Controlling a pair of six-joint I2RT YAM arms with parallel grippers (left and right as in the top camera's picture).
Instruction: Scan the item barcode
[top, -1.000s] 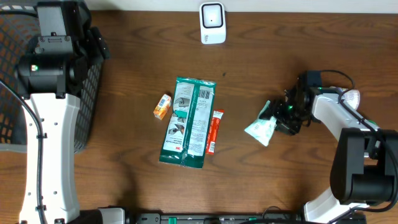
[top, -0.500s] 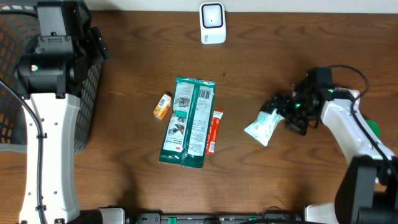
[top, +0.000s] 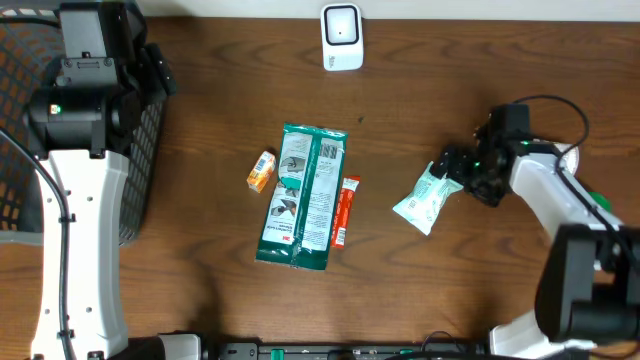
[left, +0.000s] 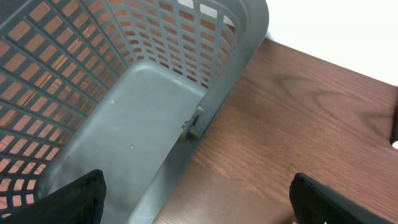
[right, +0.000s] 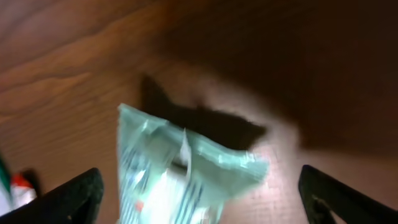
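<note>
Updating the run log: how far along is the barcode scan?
Done: nothing visible; the basket floor in view is bare. In hand: the right hand hangs open at the pale green packet, not gripping it. Left: grasp it, show it to the white scanner, then likely the green pack, orange box and red sachet.

Table (top: 420, 300): dark brown wood grain. Basket (left: 143, 106) at 9 o'clock: grey, open grid pattern. Scanner (top: 342, 37) at 12: white, dark window. Centre pack (top: 303, 196): teal-green and white panels. Small box (top: 261, 171) at its 9: orange. Stick sachet (top: 345, 211) at its 3: red-orange, white end. Pouch (top: 425, 198) at 3 o'clock: pale mint.
</note>
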